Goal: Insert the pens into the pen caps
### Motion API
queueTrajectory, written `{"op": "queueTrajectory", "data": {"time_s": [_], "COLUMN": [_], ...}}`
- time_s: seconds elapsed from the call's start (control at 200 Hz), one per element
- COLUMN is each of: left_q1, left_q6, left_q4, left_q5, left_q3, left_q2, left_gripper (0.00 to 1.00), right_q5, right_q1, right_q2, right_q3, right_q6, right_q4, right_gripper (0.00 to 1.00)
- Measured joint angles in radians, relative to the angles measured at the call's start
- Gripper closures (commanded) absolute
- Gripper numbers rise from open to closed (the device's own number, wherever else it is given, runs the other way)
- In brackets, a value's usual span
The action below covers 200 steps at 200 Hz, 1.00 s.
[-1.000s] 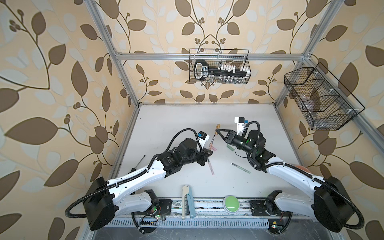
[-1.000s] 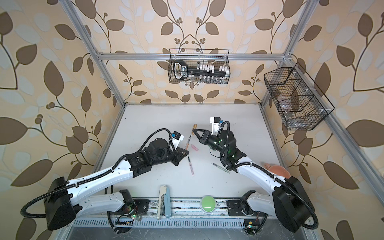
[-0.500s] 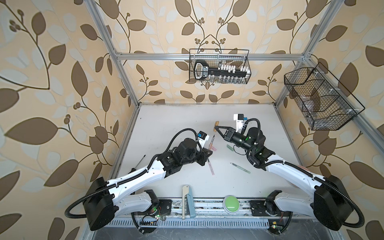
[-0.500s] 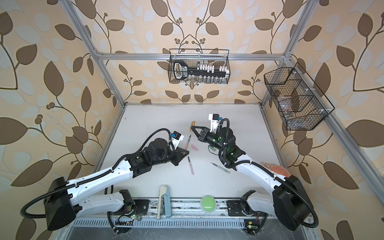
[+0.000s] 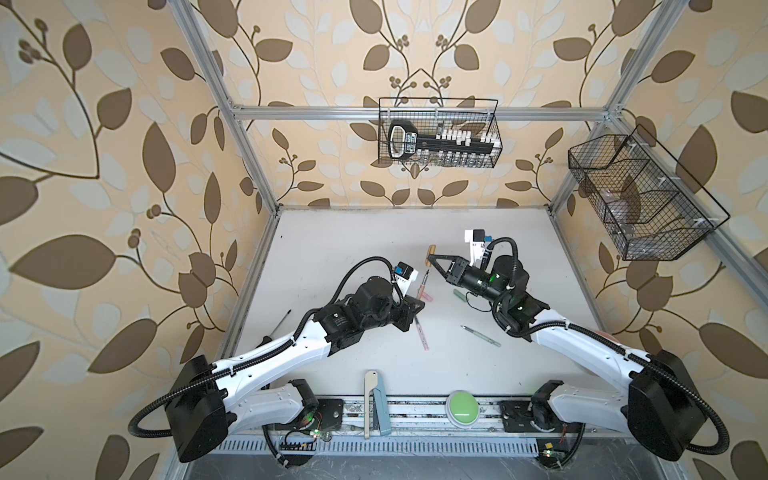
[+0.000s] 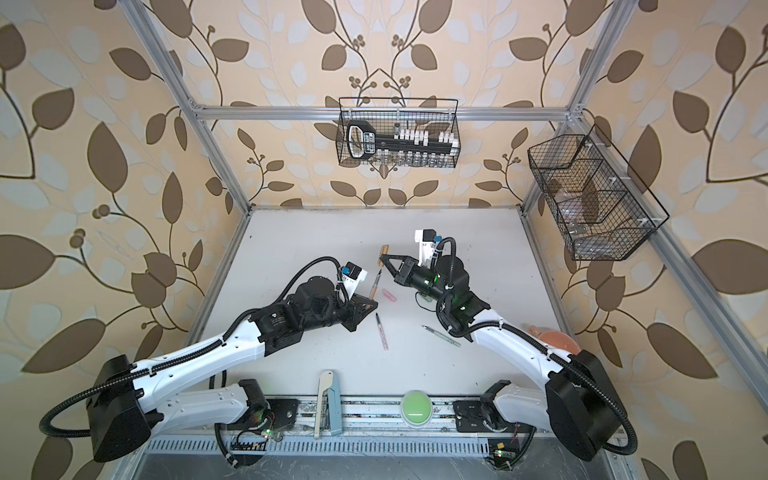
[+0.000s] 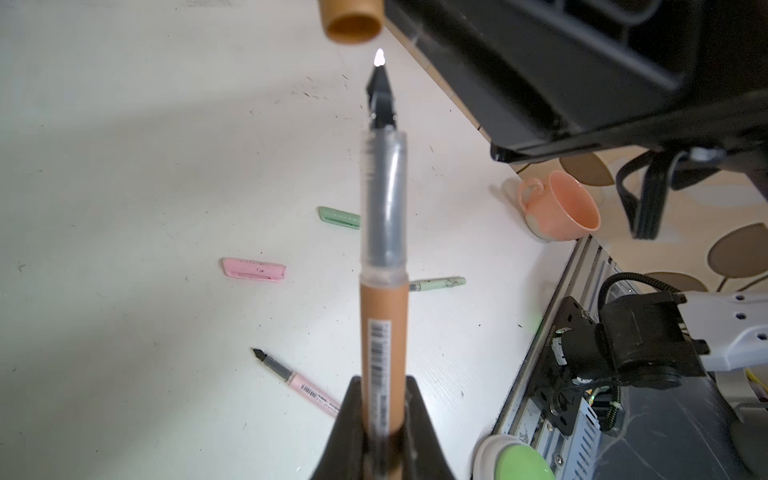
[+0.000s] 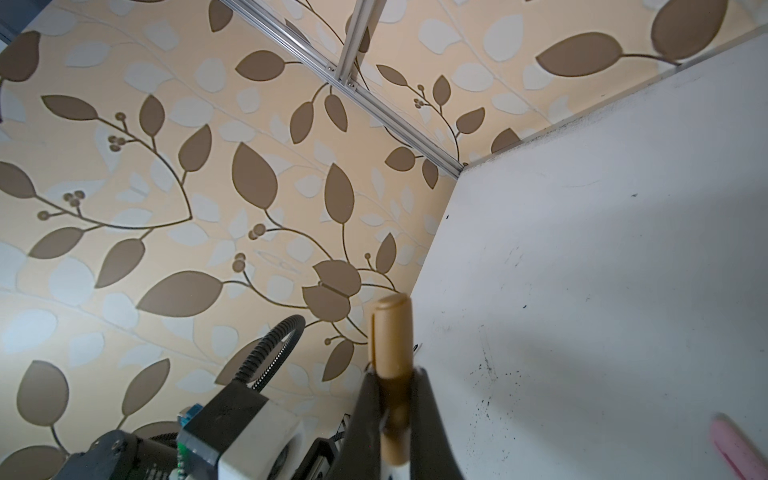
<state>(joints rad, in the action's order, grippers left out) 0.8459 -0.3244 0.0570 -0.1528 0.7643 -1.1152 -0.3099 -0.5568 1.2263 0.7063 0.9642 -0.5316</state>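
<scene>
The left tool (image 7: 382, 386) clamps the brown pen (image 7: 382, 316); right tool (image 8: 395, 374) clamps the brown cap (image 8: 390, 332), just beyond the nib.

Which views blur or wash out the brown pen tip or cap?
Left wrist view: glare whitens the pen tip, barrel soft, cap cropped at the frame edge. Right wrist view: cap soft, pen unseen. In both top views: sharp but tiny.

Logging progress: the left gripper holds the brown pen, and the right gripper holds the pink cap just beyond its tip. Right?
No: the right gripper holds the brown cap, as the right wrist view shows; the pink cap lies on the table. The left gripper does hold the brown pen.
</scene>
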Motion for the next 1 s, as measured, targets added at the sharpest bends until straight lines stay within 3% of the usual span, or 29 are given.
{"op": "queueTrajectory", "data": {"time_s": [1.0], "left_q1": [0.000], "left_q6": [0.000], "left_q4": [0.000], "left_q5": [0.005], "left_q3": [-0.001], "left_q2": [0.003], "left_gripper": [1.00], "right_q5": [-0.003], "right_q1": [-0.011], "right_q2": [0.012], "right_q3": [-0.018], "right_q6": [0.023], "right_q4": [-0.037], "right_gripper": [0.97]}}
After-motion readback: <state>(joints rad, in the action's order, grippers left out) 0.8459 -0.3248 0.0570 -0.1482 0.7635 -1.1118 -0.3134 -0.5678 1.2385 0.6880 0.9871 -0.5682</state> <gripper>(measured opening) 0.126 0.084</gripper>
